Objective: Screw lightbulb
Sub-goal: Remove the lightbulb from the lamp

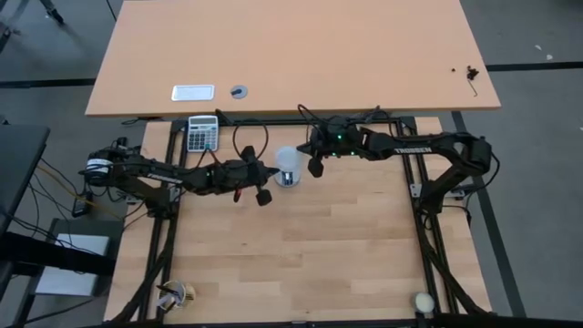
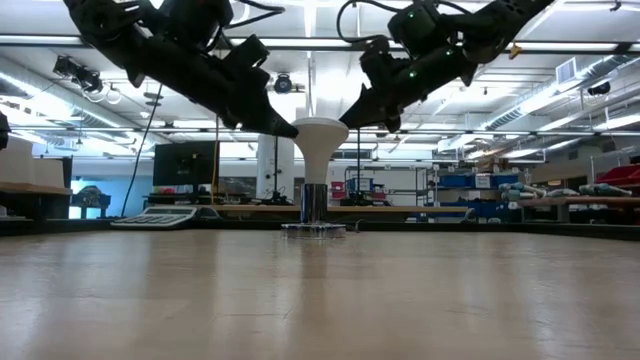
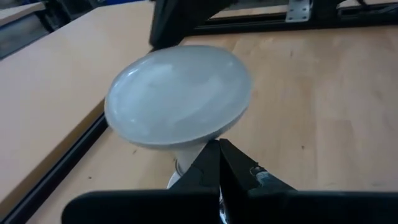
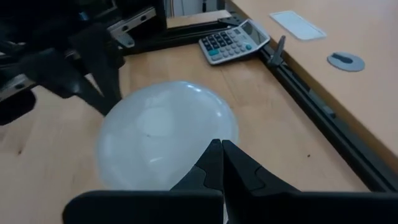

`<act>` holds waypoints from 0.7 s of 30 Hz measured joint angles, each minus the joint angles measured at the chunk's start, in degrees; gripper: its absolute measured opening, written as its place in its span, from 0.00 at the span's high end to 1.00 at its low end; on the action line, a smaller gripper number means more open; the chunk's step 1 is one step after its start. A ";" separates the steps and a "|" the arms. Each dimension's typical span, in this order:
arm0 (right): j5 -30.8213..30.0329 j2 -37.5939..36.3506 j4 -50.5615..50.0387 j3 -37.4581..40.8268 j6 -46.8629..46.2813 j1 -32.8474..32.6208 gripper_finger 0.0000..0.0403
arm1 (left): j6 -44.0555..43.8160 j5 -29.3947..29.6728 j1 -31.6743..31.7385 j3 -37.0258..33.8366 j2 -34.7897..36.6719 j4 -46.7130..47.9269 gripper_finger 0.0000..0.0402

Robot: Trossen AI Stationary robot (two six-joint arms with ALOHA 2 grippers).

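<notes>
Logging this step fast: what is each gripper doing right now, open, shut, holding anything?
Left gripper: fingers shut, empty, beside the lightbulb.
Right gripper: fingers shut, empty, at the lightbulb's other side.

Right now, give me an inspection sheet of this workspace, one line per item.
Surface: wooden table, mostly bare.
Job's things: lightbulb standing upright in socket.
Clutter: calculator at the far edge; cup of small items at the near left corner; small cream ball at the near right corner.
Grippers: left gripper shut beside the bulb's neck; right gripper shut by the dome; neither grips it.
Cables: black cord looping by the socket.
Surroundings: second table behind; shelving beyond.
</notes>
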State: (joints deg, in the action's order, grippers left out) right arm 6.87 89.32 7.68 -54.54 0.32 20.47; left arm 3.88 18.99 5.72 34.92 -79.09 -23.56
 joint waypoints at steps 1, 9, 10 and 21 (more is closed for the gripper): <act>0.08 -0.32 -0.47 0.00 -0.13 -0.02 0.99 | -0.08 0.06 0.17 0.00 -0.02 0.09 1.00; 1.98 -1.09 -3.90 0.04 -0.20 -1.60 0.99 | -3.98 1.02 3.04 -0.04 -0.04 2.33 1.00; 2.10 -1.18 -4.09 0.04 -0.20 -1.76 0.99 | -4.13 1.13 3.36 -0.04 -0.02 2.65 1.00; 0.99 -3.59 -5.41 0.36 0.79 -1.92 0.98 | -1.72 8.76 4.46 0.00 9.67 14.81 1.00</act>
State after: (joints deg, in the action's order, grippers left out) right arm 7.87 85.73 2.28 -54.18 1.10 18.55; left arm 2.16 27.75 10.17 34.92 -69.42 -8.75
